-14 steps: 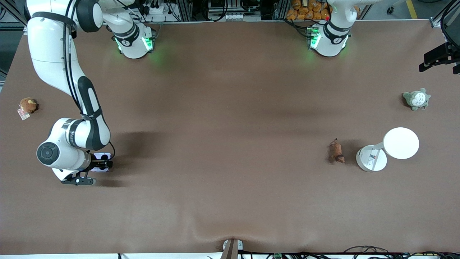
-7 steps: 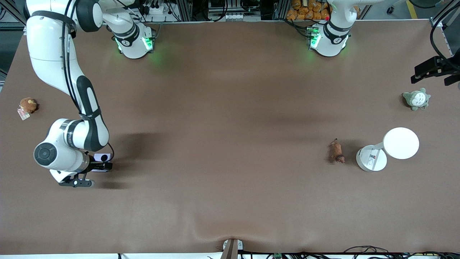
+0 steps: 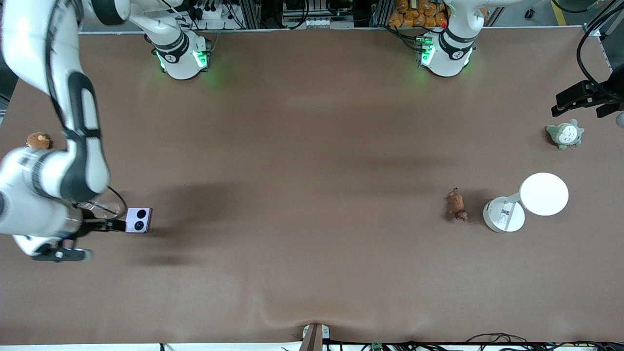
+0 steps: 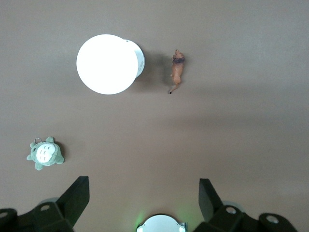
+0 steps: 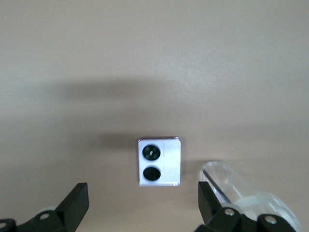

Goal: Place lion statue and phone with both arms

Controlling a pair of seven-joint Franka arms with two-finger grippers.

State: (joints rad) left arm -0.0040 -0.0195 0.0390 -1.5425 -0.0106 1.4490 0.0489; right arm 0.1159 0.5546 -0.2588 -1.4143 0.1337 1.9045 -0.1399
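Right gripper (image 3: 105, 225) hangs over the table (image 3: 302, 185) at the right arm's end, fingers spread wide in the right wrist view (image 5: 143, 208), holding nothing. Phone (image 3: 138, 220) lies flat on the table just beside that gripper, toward the table's middle, two black camera circles up; clear of both fingers (image 5: 160, 161).

Left gripper (image 3: 580, 99) is up over the left arm's end of the table, above the grey-green plush (image 3: 564, 134); fingers wide apart, empty (image 4: 143, 205).

Lion statue (image 3: 457, 205) lies on the table near the left arm's end, just beside the white lamp (image 3: 527, 201), apart from it (image 4: 177, 70). Small brown plush (image 3: 38, 141) sits at the right arm's table edge, farther from the front camera than the phone.
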